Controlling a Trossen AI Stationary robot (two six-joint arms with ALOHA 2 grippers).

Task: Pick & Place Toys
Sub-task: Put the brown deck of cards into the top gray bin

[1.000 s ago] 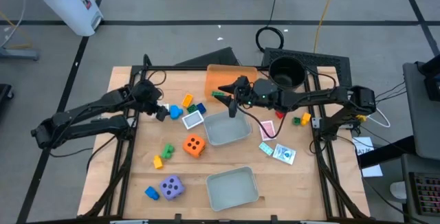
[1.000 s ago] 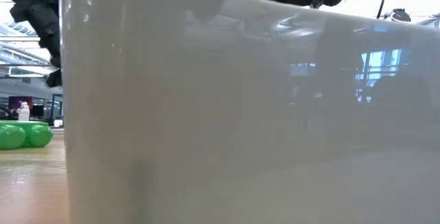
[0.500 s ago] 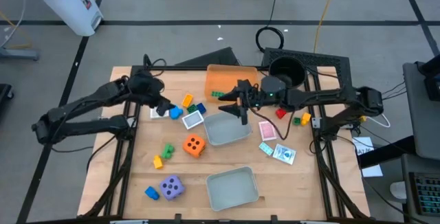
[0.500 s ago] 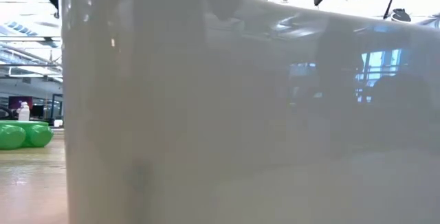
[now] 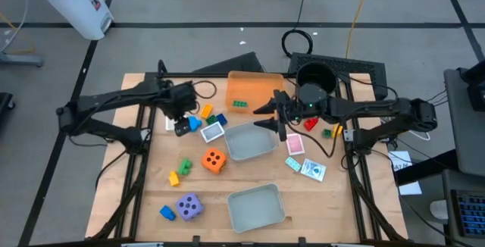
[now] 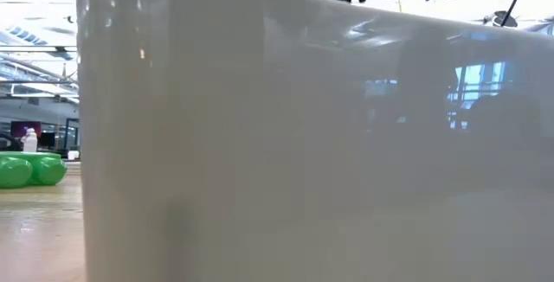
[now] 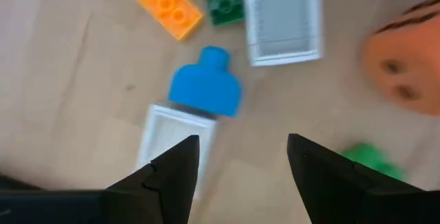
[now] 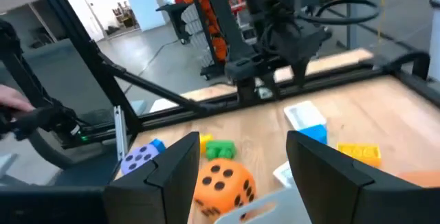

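My left gripper (image 5: 182,123) hangs open and empty above the table's far left part, over a white card (image 7: 172,141) and a blue brick (image 7: 206,90). A yellow brick (image 5: 206,111), a green brick (image 5: 220,118) and a white-framed card (image 5: 213,131) lie flat beside them. My right gripper (image 5: 271,122) is open and empty above the far edge of the far clear tray (image 5: 250,141). A green brick (image 5: 240,104) lies in the orange tray (image 5: 258,88). The orange die (image 5: 214,160) and purple die (image 5: 189,206) rest on the table.
A black pot (image 5: 316,80) stands at the far right. Pink, teal and white cards (image 5: 295,144) and red, green and yellow bricks (image 5: 327,131) lie right of the far tray. A second clear tray (image 5: 256,207) sits near the front; its wall (image 6: 303,144) blocks the low view.
My right gripper has drawn back from the orange tray toward the table's right edge, and the green brick stays in the tray. My left gripper has risen, out of the low view, staying over the white card.
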